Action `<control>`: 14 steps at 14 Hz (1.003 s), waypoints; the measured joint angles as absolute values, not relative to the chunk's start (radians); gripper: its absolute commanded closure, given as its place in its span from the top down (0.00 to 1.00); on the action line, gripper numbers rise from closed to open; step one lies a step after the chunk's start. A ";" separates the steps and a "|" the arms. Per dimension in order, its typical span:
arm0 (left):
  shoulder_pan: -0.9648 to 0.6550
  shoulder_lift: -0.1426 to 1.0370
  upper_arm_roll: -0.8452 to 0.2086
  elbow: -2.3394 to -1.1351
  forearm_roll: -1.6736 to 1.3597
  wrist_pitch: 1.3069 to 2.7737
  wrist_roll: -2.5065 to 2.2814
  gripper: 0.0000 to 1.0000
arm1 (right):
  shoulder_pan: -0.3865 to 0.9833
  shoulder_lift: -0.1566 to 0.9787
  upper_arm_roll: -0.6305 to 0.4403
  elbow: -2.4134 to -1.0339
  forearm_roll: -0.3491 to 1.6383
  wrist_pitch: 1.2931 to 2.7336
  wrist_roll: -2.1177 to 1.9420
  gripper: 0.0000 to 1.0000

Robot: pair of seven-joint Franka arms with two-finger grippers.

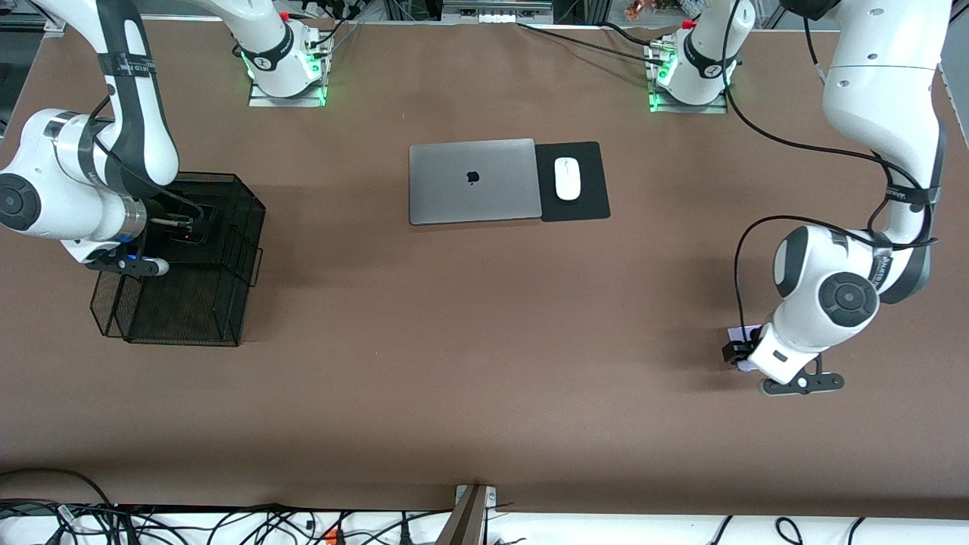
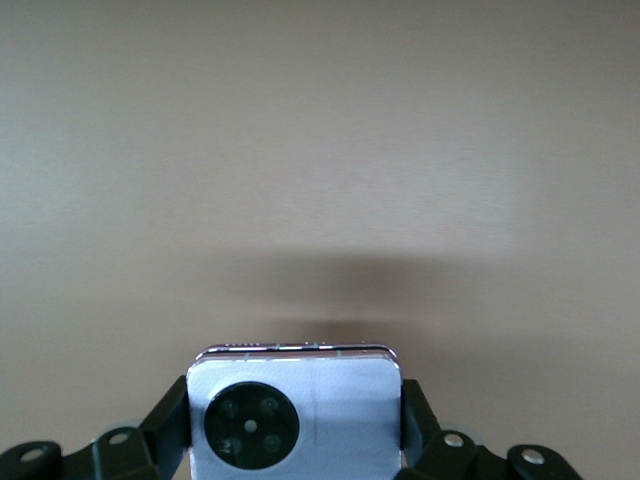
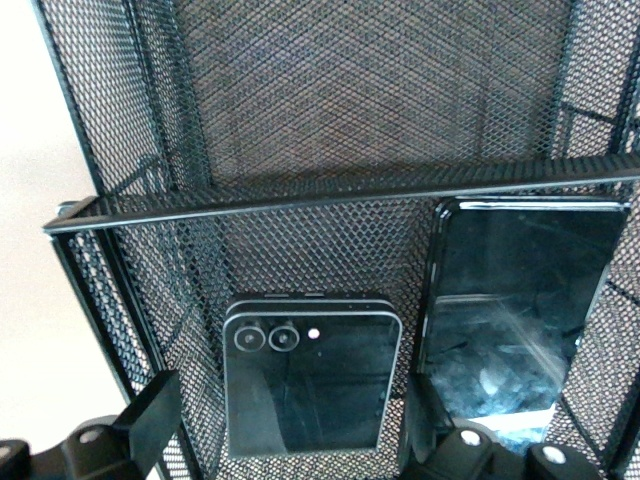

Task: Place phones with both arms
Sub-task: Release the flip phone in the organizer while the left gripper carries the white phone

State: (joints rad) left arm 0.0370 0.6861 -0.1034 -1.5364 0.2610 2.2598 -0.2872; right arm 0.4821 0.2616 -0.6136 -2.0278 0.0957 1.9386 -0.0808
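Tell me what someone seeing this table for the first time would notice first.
Probably the two big white arms at the table's two ends. The right claw stands open in a black mesh organizer, astride a small black folded phone that leans beside a long black phone. The left claw grips a lilac phone low over bare table, while a closed silver laptop and white mouse sit mid-table.

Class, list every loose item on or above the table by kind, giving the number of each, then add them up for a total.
Phones: 3 (lilac phone, folded black phone, slim black phone)
Laptops: 1 (silver laptop)
Mice: 1 (white mouse)
Mouse pads: 1 (black pad)
Mesh baskets: 1 (black basket)
Total: 7
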 measured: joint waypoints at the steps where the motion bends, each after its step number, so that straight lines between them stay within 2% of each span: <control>1: 0.018 0.686 -0.104 -1.532 0.261 2.245 -0.305 0.25 | 0.482 0.261 -0.614 -2.017 0.096 1.938 -0.081 0.99; 5: -0.124 0.686 -0.109 -1.511 0.259 2.174 -0.492 0.25 | 0.484 0.255 -0.614 -1.936 0.096 1.879 -0.081 0.99; 9: -0.245 0.687 -0.108 -1.508 0.205 2.167 -0.586 0.25 | 0.489 0.246 -0.612 -1.837 0.162 1.766 -0.081 0.99; 14: -0.356 0.734 -0.109 -1.458 0.141 2.166 -0.655 0.25 | 0.496 0.244 -0.571 -1.745 0.195 1.719 -0.015 0.99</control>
